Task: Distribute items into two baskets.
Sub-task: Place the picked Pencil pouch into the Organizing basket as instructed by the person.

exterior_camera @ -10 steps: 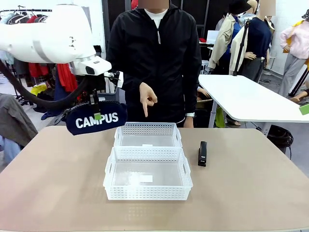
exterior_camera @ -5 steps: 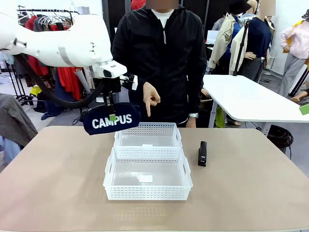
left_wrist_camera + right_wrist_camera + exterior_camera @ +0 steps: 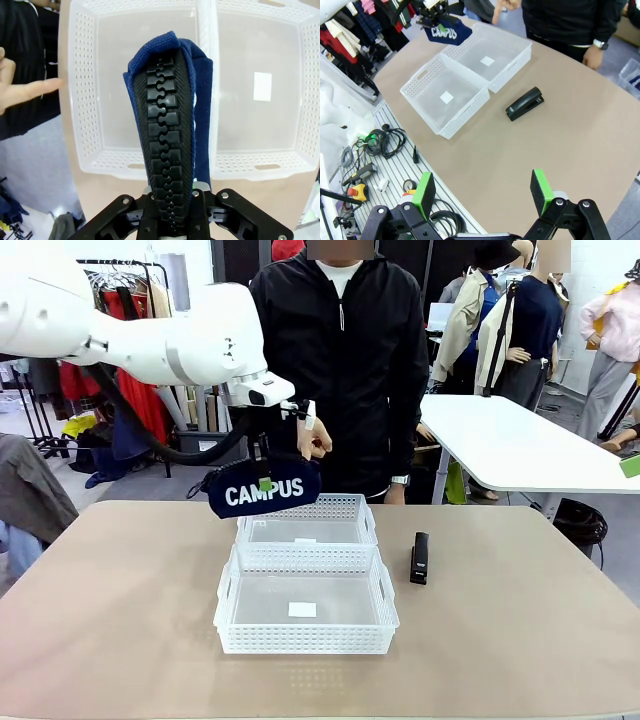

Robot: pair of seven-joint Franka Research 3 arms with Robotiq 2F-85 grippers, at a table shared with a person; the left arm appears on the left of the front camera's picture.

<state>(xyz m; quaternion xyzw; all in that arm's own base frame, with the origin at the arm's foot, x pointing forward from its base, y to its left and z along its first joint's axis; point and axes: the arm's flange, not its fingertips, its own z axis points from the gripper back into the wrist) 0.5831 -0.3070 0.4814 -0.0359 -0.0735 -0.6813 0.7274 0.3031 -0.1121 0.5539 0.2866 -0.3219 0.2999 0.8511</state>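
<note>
Navy pouch (image 3: 264, 490) hangs clamped in the left jaws above far basket (image 3: 305, 520).

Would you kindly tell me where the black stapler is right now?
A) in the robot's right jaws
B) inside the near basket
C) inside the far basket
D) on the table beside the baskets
D: the stapler lies on the table, just right of where the near basket and far basket meet.
</note>
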